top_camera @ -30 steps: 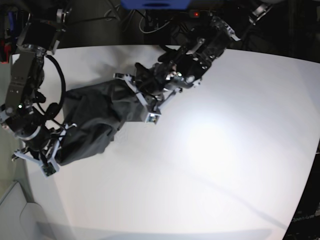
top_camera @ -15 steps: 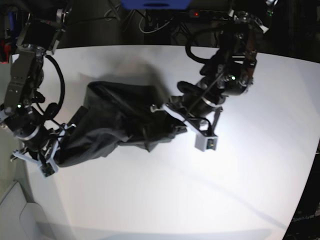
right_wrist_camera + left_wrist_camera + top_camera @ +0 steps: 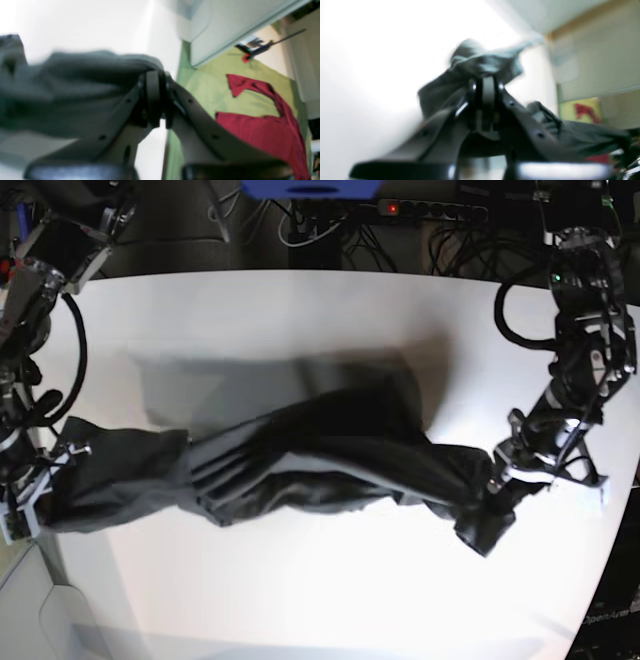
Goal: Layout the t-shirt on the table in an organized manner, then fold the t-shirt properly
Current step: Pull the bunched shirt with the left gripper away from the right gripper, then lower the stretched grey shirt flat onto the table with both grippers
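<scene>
stretching creased charcoal t-shirt (image 3: 300,455), matte table (image 3: 330,580)

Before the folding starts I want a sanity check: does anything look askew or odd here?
Yes. The t-shirt is not flat: it is stretched into a twisted, bunched rope between the left gripper and right gripper, across the table.

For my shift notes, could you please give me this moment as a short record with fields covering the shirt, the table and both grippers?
t-shirt: dark grey, stretched into a bunched, twisted band between the two grippers, sagging in the middle
table: white
left gripper: shut on one end of the t-shirt, on the base view's right
right gripper: shut on the other end, at the base view's left edge
fold: not begun; shirt not yet flat
</scene>
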Controlling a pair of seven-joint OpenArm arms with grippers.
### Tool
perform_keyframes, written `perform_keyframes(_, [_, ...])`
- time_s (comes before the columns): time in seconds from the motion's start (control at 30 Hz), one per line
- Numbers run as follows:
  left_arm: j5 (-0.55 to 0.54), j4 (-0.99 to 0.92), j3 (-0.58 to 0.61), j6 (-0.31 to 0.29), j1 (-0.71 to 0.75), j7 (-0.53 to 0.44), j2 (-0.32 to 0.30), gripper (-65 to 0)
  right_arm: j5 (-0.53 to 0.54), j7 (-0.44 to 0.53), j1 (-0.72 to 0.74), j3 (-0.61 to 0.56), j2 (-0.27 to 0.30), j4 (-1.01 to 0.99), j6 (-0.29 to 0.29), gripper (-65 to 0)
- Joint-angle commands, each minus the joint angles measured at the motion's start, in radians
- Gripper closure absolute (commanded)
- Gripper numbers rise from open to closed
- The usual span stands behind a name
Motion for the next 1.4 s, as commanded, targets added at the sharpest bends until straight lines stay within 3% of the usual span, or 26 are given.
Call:
perform_keyframes(0.0, [-0.068, 0.017, -0.031, 0.005, -0.015, -0.019, -0.019, -0.6, 0.005, 0.029, 0.024, 0.013, 0.016, 0.023, -0.004, 0.0])
perform_keyframes(0.4, [-0.217, 0.019, -0.258, 0.004, -0.012, -0.019, -0.038, -0.6, 0.005, 0.054, 0.016, 0.118, 0.015, 0.034, -0.004, 0.0])
perform_keyframes(0.83, [-0.234, 0.010, -0.286, 0.004, -0.061, -0.015, -0.041, -0.6, -0.001, 0.052, 0.041, 0.122, 0.013, 0.028, -0.004, 0.0])
perform_keyframes(0.93, [-0.182, 0.005, -0.281, 0.004, -0.099, -0.015, -0.036, -0.6, -0.003, 0.052, 0.082, 0.075, 0.016, -0.006, -0.004, 0.0])
perform_keyframes(1.13, [-0.045, -0.064, -0.160, 0.004, -0.193, -0.019, -0.033, -0.6, -0.042, 0.060, 0.180, -0.062, 0.016, -0.176, -0.004, 0.0])
perform_keyframes(1.37, [0.071, -0.179, -0.117, 0.004, -0.248, -0.022, -0.018, -0.6, -0.046, 0.060, 0.338, -0.080, 0.015, -0.472, -0.004, 0.0])
